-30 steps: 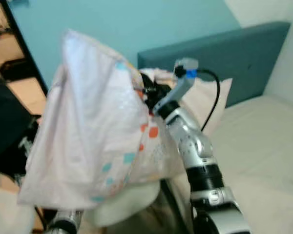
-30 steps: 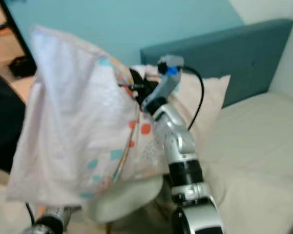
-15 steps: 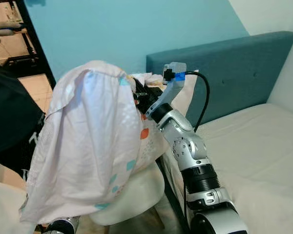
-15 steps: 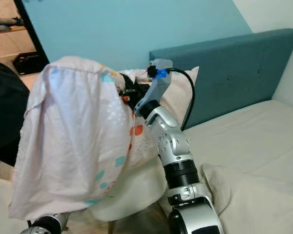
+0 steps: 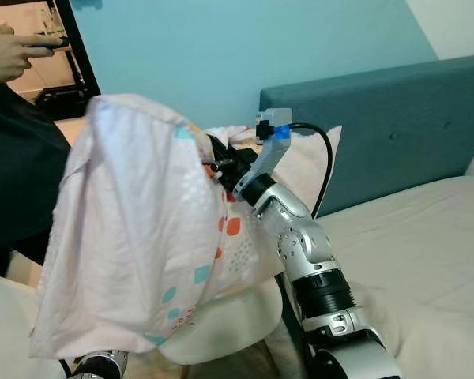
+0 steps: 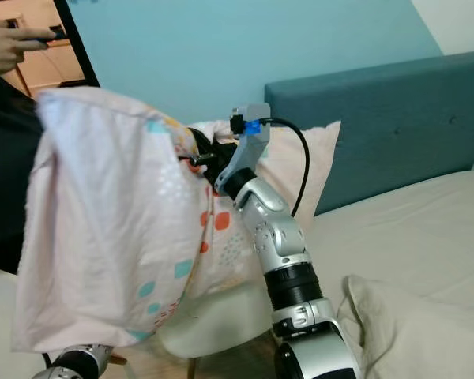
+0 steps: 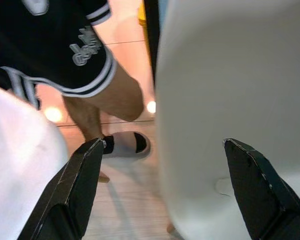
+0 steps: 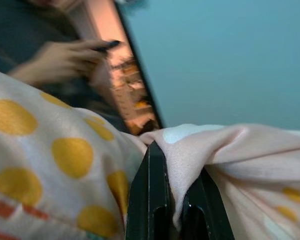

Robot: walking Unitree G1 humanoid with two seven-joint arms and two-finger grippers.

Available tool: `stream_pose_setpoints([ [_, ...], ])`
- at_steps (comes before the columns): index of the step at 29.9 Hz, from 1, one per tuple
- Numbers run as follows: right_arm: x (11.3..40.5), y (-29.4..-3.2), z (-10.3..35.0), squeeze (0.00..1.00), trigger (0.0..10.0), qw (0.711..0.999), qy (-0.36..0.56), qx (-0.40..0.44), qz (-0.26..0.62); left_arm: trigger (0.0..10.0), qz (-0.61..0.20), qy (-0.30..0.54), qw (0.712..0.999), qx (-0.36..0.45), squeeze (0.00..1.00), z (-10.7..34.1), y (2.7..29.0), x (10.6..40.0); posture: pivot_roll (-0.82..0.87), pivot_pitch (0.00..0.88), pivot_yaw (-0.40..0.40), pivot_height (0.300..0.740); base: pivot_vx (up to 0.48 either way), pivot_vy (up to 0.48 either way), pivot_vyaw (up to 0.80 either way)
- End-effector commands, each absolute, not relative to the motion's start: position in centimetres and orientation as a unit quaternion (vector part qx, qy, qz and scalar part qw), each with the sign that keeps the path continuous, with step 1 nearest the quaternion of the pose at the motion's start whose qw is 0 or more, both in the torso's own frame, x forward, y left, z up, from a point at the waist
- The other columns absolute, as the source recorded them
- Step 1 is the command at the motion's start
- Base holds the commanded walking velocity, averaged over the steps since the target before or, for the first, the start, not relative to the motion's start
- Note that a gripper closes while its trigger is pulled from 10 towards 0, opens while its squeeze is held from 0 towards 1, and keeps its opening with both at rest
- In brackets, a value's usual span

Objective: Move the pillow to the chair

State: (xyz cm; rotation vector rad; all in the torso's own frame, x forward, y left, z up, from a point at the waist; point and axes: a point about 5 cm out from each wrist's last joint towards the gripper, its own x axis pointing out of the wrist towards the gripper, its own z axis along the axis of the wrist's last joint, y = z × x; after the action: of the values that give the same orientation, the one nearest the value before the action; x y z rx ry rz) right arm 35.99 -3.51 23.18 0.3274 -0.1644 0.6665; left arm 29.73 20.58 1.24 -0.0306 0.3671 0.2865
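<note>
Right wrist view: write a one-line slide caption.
Right claw shut on a fold of the pillow, a person's hand behind.

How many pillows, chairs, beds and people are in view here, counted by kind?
Pillows: 2, a patterned pillow held up by the right gripper, and a plain pillow on the near part of the bed.
Chairs: 1, a white chair.
Beds: 1, a bed.
People: 1, a person.
Total: 5.

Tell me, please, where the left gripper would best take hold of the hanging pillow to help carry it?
Probably the pillow's loose lower corner, approached from below: the right gripper already pinches the top fold, so the fabric droops free above the white chair. The left gripper, jaws open, sits low.
</note>
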Motion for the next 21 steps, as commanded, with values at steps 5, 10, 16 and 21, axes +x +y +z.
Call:
stream_pose_setpoints([
  [5,35.9,-2.9,23.7,0.00,10.0,0.927,-0.092,0.151,0.330,10.0,0.131,0.176,0.975,-0.016,0.00,1.4,20.2,30.0,-0.10,0.001,0.052,0.740,0.000,0.000,0.00],
  [10,35.4,-2.6,23.3,0.00,10.0,0.917,-0.084,0.154,0.358,10.0,0.122,0.176,0.977,-0.013,0.00,1.4,19.9,30.0,-0.10,0.008,0.053,0.740,0.076,0.000,0.00],
  [16,35.3,-2.7,23.1,0.00,10.0,0.919,-0.090,0.133,0.361,10.0,0.121,0.176,0.977,-0.014,0.00,1.4,19.8,30.0,-0.10,0.009,0.054,0.740,0.294,0.000,0.63],
  [21,36.3,-3.7,22.7,0.00,10.0,0.943,-0.074,0.129,0.298,10.0,0.127,0.185,0.974,-0.023,0.00,1.2,19.8,30.0,-0.10,0.009,0.056,0.740,0.049,0.000,0.46],
])
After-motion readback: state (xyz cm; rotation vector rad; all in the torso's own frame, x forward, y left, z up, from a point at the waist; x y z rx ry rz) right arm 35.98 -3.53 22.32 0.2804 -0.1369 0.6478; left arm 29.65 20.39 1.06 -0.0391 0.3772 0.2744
